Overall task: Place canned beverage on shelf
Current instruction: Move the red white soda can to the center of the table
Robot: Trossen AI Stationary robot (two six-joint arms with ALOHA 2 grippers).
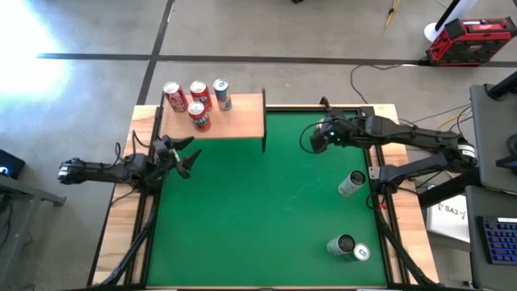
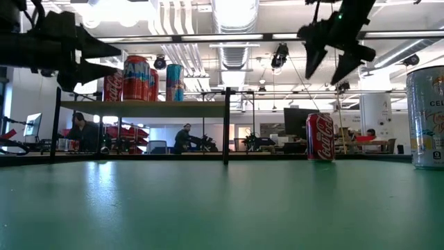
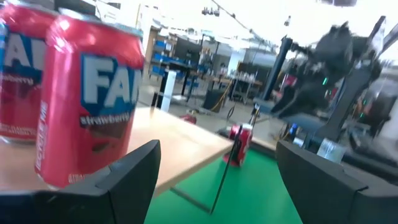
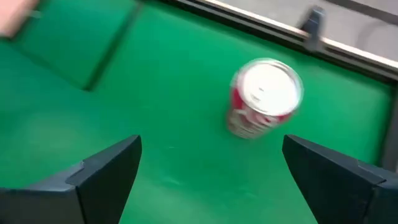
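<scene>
The shelf (image 1: pixel 234 121) is a light-wood board on thin black legs at the far left of the green mat (image 1: pixel 258 218). Several cans (image 1: pixel 199 95) stand upright on it. My left gripper (image 1: pixel 182 158) hangs open beside the shelf's near left corner, level with the board; a red strawberry can (image 3: pixel 87 99) stands close before it. My right gripper (image 1: pixel 319 136) is open in the air at the far right, slanting down over the mat. A red cola can (image 4: pixel 264 99) stands upright on the mat beyond its fingertips, untouched. Both grippers (image 2: pixel 340 55) hold nothing.
A silver can (image 1: pixel 346 246) stands on the mat near the front right corner, close to the low camera (image 2: pixel 427 118). The red cola can (image 1: pixel 351 183) stands near the mat's right edge. Wooden table edges frame the mat; the mat's middle is bare.
</scene>
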